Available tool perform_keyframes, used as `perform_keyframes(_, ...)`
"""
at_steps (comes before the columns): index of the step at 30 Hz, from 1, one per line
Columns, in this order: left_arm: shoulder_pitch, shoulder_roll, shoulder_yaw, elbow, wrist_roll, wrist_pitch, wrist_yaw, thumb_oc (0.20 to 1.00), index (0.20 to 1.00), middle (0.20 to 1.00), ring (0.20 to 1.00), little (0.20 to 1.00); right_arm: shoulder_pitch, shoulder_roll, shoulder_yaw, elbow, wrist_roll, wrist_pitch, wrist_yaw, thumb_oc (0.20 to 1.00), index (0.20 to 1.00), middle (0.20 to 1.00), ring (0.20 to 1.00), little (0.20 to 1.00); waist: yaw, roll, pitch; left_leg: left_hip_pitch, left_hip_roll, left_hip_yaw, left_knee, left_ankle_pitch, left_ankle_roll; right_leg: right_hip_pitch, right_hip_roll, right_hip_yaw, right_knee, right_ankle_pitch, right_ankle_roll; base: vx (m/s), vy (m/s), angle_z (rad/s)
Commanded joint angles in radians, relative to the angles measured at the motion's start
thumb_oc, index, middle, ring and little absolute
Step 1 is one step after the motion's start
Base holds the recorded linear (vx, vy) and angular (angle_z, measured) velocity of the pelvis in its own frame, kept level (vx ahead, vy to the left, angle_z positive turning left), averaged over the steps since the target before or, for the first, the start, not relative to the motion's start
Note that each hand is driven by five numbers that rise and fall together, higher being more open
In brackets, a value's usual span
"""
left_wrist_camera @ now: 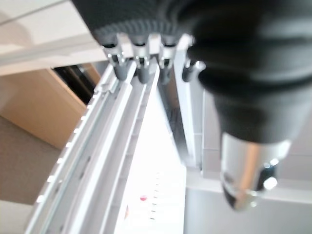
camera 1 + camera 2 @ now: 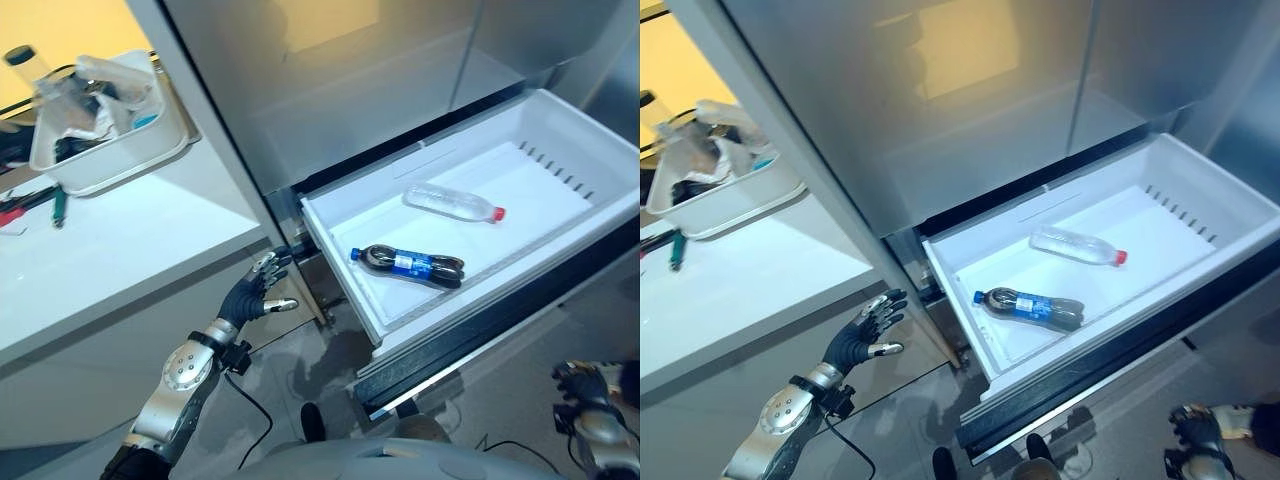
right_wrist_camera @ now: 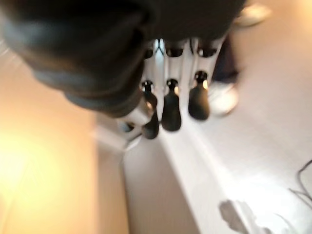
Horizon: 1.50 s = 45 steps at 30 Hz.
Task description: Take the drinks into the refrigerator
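Both bottles, the cola [image 2: 408,264] and the water [image 2: 452,203], lie lengthwise left-to-right in the open drawer [image 2: 560,125], right of the nearer left hand [image 2: 258,288], its fingers spread and empty; right hand [image 2: 1196,428] low, fingers curled on nothing.

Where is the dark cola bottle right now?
The dark cola bottle lies on its side in the open fridge drawer, just in front of the clear bottle.

White drawer [image 2: 560,120], clear bottle [image 2: 452,203] with red cap, dark cola bottle [image 2: 408,263] with blue label and cap
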Motion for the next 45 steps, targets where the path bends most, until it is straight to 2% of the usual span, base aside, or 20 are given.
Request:
perform_keyframes(1,-0.067,0.037,0.025,-0.038,0.028,-0.072,0.026,1.000,1.000,1.000,1.000,1.000,-0.154,-0.069,0.052,-0.046,-0.058,-0.027,-0.022,0.200,0.200,0.200,0.200,0.200,0.036,-0.026,0.036,0.041,-0.049,-0.044,0.008,-0.107,0.042,-0.097,0.044,-0.054,0.033,0.036,-0.009,-0.10,-0.012,0.27)
perform_keyframes(3,-0.066,0.041,0.004,-0.026,0.024,-0.072,0.035,1.000,1.000,1.000,1.000,1.000,-0.223,-0.089,0.101,-0.099,-0.077,-0.025,-0.030,0.200,0.200,0.200,0.200,0.200,0.061,-0.022,0.047,0.019,-0.054,-0.061,0.008,-0.093,0.042,-0.113,0.038,-0.070,0.035,0.044,-0.010,-0.11,-0.018,0.25)
perform_keyframes(4,-0.067,0.040,0.005,-0.024,0.025,-0.073,0.035,1.000,1.000,1.000,1.000,1.000,-0.228,-0.089,0.104,-0.097,-0.077,-0.025,-0.031,0.200,0.200,0.200,0.200,0.200,0.058,-0.021,0.047,0.016,-0.054,-0.063,0.008,-0.092,0.042,-0.115,0.037,-0.072,0.036,0.044,-0.010,-0.12,-0.023,0.19)
perform_keyframes(5,-0.066,0.042,-0.007,-0.018,0.023,-0.072,0.044,1.000,1.000,1.000,1.000,1.000,-0.283,-0.103,0.134,-0.128,-0.083,-0.027,-0.039,0.200,0.200,0.200,0.200,0.200,0.076,-0.018,0.054,-0.006,-0.058,-0.077,0.008,-0.081,0.040,-0.130,0.034,-0.089,0.036,0.050,-0.011,-0.10,-0.027,0.23)
perform_keyframes(7,-0.068,0.042,-0.012,-0.012,0.024,-0.071,0.052,1.000,1.000,1.000,1.000,1.000,-0.322,-0.109,0.159,-0.156,-0.090,-0.027,-0.046,0.200,0.200,0.200,0.200,0.200,0.082,-0.017,0.058,-0.023,-0.061,-0.090,0.008,-0.073,0.040,-0.142,0.031,-0.101,0.037,0.054,-0.012,-0.09,-0.025,0.22)
perform_keyframes(8,-0.069,0.049,-0.025,-0.004,0.035,-0.074,0.060,1.000,1.000,1.000,1.000,1.000,-0.384,-0.128,0.199,-0.203,-0.108,-0.030,-0.053,0.200,0.200,0.200,0.200,0.200,0.104,-0.015,0.067,-0.043,-0.066,-0.103,0.008,-0.063,0.039,-0.157,0.027,-0.113,0.038,0.060,-0.014,-0.06,-0.010,0.23)
perform_keyframes(9,-0.070,0.048,-0.024,-0.004,0.036,-0.074,0.060,1.000,1.000,1.000,1.000,1.000,-0.388,-0.128,0.201,-0.202,-0.108,-0.029,-0.053,0.200,0.200,0.200,0.200,0.200,0.102,-0.015,0.067,-0.045,-0.066,-0.104,0.008,-0.063,0.039,-0.159,0.027,-0.115,0.039,0.060,-0.014,-0.08,-0.017,0.22)
perform_keyframes(13,-0.081,0.050,-0.058,0.025,0.076,-0.090,0.093,1.000,1.000,1.000,1.000,1.000,-0.541,-0.151,0.294,-0.272,-0.130,-0.036,-0.066,0.200,0.200,0.200,0.200,0.200,0.137,-0.013,0.085,-0.091,-0.077,-0.144,0.008,-0.036,0.035,-0.185,0.021,-0.157,0.032,0.073,-0.018,-0.05,-0.025,0.10)
perform_keyframes(17,-0.084,0.064,-0.070,0.020,0.084,-0.104,0.102,1.000,1.000,1.000,1.000,1.000,-0.647,-0.167,0.345,-0.288,-0.143,-0.036,-0.071,0.200,0.200,0.200,0.200,0.200,0.159,-0.016,0.097,-0.114,-0.082,-0.167,0.008,-0.024,0.033,-0.197,0.017,-0.179,0.031,0.081,-0.020,-0.03,-0.011,0.07)
perform_keyframes(25,-0.063,0.076,-0.087,0.013,0.088,-0.108,0.114,1.000,1.000,1.000,1.000,1.000,-0.796,-0.135,0.441,-0.244,-0.189,-0.005,-0.073,0.200,0.200,0.200,0.200,0.200,0.188,-0.019,0.117,-0.127,-0.085,-0.198,0.008,-0.015,0.032,-0.194,0.012,-0.204,0.031,0.082,-0.023,-0.01,0.008,0.11)
perform_keyframes(32,-0.060,0.077,-0.081,0.023,0.102,-0.112,0.122,1.000,1.000,1.000,1.000,1.000,-0.750,-0.114,0.427,-0.276,-0.195,-0.006,-0.074,0.200,0.200,0.200,0.200,0.200,0.199,-0.017,0.131,-0.126,-0.091,-0.237,0.008,-0.005,0.031,-0.183,0.004,-0.237,0.046,0.070,-0.023,0.00,0.008,0.21)
perform_keyframes(39,-0.060,0.043,-0.057,0.065,0.096,-0.107,0.142,1.000,1.000,1.000,1.000,1.000,-0.623,-0.080,0.376,-0.264,-0.198,-0.004,-0.083,0.200,0.200,0.200,0.200,0.200,0.201,-0.023,0.126,-0.105,-0.094,-0.266,0.008,-0.010,0.034,-0.163,-0.001,-0.262,0.081,0.041,-0.027,0.01,0.008,0.29)
perform_keyframes(45,-0.058,0.000,-0.043,0.133,0.092,-0.095,0.155,1.000,1.000,1.000,1.000,1.000,-0.495,-0.016,0.326,-0.211,-0.159,-0.011,-0.092,0.200,0.200,0.200,0.200,0.200,0.194,-0.036,0.110,-0.081,-0.090,-0.272,0.008,-0.018,0.037,-0.145,-0.002,-0.272,0.103,0.019,-0.029,0.02,-0.001,0.14)
